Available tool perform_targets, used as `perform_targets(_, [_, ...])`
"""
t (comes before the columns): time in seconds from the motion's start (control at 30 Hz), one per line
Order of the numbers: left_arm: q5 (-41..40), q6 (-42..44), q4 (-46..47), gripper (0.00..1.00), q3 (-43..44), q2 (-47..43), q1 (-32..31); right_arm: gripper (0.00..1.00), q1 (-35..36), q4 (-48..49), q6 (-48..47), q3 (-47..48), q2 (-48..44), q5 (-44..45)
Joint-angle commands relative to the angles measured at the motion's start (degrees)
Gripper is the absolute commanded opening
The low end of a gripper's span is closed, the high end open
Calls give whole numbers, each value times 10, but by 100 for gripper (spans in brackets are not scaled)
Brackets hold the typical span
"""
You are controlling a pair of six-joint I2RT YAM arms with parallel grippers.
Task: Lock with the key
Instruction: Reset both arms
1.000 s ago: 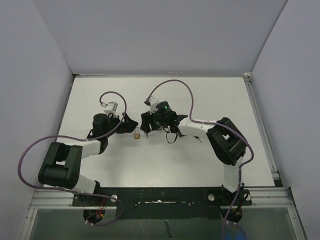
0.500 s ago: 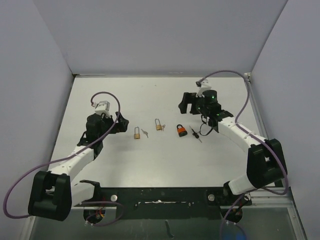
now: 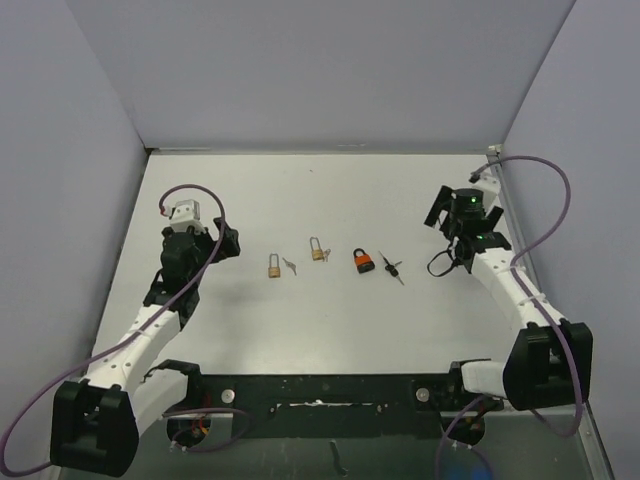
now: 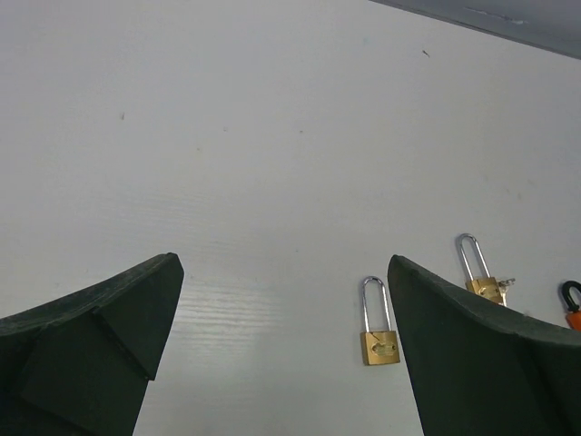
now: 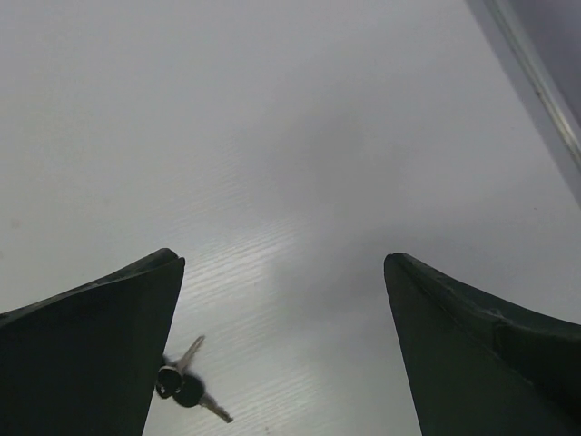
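Three padlocks lie in a row mid-table: a brass padlock with small keys beside it, a second brass padlock, and an orange padlock. Black-headed keys lie just right of the orange one. My left gripper hangs open to the left of the row, nothing between its fingers. My right gripper stands open near the table's right side, past the black-headed keys, also empty.
The white table is walled at the back and on both sides. A metal rail runs along its right edge, close to my right gripper. Cables loop over both arms.
Both arms have swung outward from the middle of the table, the left one leftward and the right one far right. The padlocks and keys they covered now lie in plain view.
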Motion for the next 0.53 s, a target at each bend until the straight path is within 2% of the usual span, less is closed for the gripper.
perform_targets(0.0, [-46, -8, 8, 98, -5, -20, 2, 98, -90, -2, 41, -27, -61, 29])
perform_targets(0.13, [-45, -2, 7, 98, -6, -20, 2, 98, -139, 16, 50, -52, -90, 3])
perform_targets(0.5, [-29, 13, 6, 98, -4, -3, 2, 98, -144, 21, 51, -57, -87, -10])
